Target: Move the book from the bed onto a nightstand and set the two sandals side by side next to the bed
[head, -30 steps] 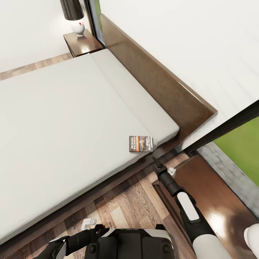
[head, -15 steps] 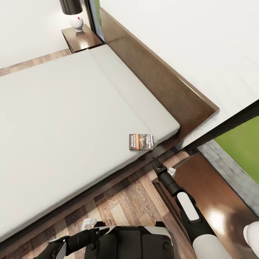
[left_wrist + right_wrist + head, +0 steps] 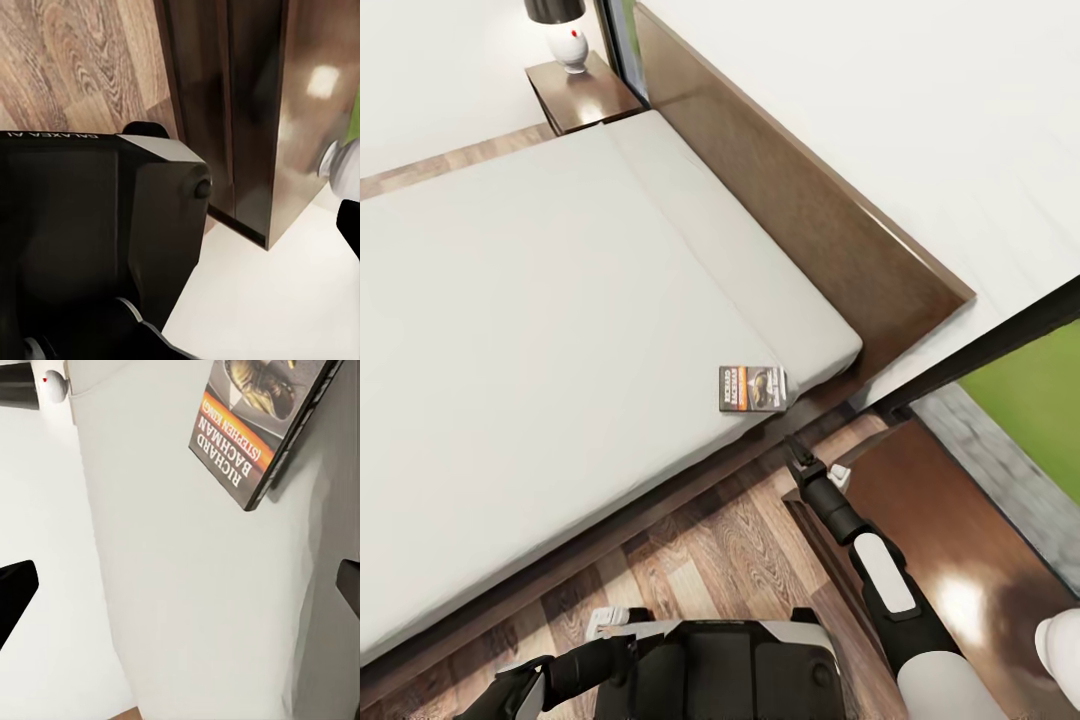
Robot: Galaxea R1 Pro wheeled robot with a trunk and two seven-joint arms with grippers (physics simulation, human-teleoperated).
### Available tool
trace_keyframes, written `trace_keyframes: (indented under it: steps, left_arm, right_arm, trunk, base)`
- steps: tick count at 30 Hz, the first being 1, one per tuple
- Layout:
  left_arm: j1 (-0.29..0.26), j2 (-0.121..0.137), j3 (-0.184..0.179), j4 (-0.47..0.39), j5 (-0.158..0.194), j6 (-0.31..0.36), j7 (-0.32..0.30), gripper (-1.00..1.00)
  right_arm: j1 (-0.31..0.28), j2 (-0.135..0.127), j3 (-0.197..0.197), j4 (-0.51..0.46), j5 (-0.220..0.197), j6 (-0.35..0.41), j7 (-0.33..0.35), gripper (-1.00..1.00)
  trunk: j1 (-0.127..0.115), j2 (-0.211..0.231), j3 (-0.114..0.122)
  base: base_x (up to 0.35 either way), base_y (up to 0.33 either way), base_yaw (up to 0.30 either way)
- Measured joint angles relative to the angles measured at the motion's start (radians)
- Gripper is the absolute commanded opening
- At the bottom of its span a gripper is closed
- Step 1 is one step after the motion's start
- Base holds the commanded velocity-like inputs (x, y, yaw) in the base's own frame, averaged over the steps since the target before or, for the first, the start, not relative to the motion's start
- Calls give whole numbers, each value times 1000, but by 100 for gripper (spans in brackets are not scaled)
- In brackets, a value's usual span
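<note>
The right gripper (image 3: 792, 447) hangs open, the book (image 3: 752, 389) on the bed (image 3: 540, 330) just beyond it; the left gripper's state cannot be told.

The big bed (image 3: 560, 300) has a plain grey top, and the small book (image 3: 752, 389) lies flat on it, near its corner at about four o'clock, close beside the edge above the wood floor (image 3: 710, 560).
</note>
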Motion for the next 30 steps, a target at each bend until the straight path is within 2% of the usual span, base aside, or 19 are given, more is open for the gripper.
trace_keyframes:
  steps: [4,7,10,30]
  left_arm:
    - [0,0,0,0,0,0,0,100]
    - [0,0,0,0,0,0,0,100]
    - [0,0,0,0,0,0,0,100]
    - [0,-2,0,0,-1,0,-1,100]
  right_arm:
    - [0,-7,-1,0,0,1,56,100]
    - [0,-11,-1,1,-1,2,160,100]
    - [0,-13,-1,1,-1,2,188,100]
    - [0,-12,2,-17,1,3,202,100]
  trunk:
    - [0,0,-6]
    - [0,0,-11]
    - [0,0,-15]
    - [0,0,-39]
  base:
    - [0,0,0]
    - [0,0,0]
    - [0,0,0]
    - [0,0,0]
